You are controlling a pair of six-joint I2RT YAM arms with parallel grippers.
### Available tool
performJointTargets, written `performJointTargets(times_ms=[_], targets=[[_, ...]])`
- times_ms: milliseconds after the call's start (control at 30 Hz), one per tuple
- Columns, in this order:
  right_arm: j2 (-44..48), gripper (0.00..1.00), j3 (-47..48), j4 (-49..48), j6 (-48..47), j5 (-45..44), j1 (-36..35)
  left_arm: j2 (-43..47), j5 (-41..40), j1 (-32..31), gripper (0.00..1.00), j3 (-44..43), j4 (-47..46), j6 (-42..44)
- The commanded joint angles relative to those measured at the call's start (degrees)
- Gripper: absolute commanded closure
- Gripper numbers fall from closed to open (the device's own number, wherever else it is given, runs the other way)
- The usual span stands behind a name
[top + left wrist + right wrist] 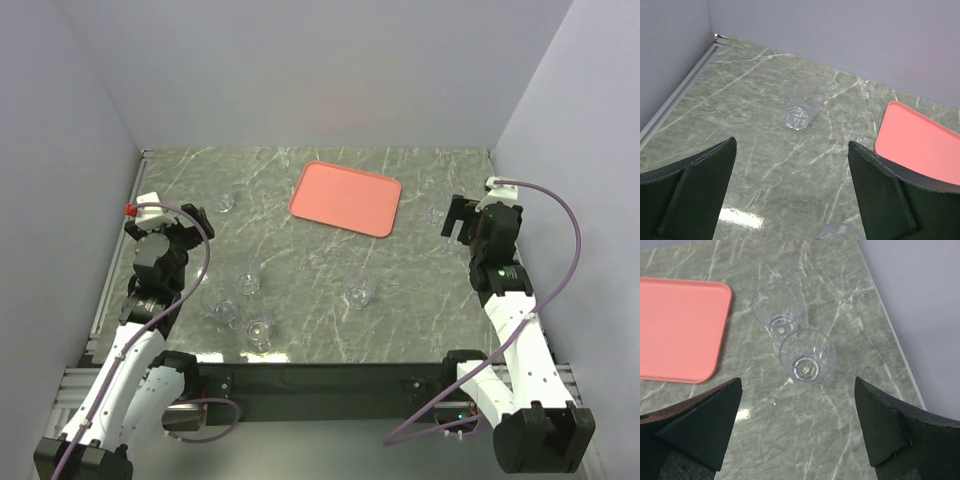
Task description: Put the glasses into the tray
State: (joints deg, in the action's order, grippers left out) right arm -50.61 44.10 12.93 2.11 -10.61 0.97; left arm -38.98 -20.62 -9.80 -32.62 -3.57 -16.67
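Near tray (680, 325), right wrist view shows two glasses (806, 356) close together, overhead barely; left gripper (791, 145), right gripper (797, 382) spread, empty.

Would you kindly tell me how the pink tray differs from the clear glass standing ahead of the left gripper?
The tray is opaque salmon pink; the glass is clear and colourless. The tray is flat and rectangular with rounded corners; the glass is round and stands upright. The tray is far larger than the glass. Both rest on the green marble table.
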Motion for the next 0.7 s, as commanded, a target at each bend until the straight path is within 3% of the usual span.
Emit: performJointTargets(times_ms=[0,400,500,667], targets=[[1.83,0.00,2.30,-0.63,-0.17,-1.87,0.43,0.13,2.33,-0.39,0.01,-2.53,-0.91,0.23],[4.91,0.00,-2.69,-6.25,-10.89,26.22,0.34,0.75,5.42,-0.39,0.01,-5.43,5.42,-3.46],[1.67,0.00,-1.04,-3.62,-14.05,35.00,0.26,-0.65,6.03,-0.31,0.01,-7.10,6.91,-5.47],[-4.23,0.00,2.75,2.45,-17.31,40.49,0.35,-4.96,9.71,2.67,0.01,-11.05,10.15,-11.62]])
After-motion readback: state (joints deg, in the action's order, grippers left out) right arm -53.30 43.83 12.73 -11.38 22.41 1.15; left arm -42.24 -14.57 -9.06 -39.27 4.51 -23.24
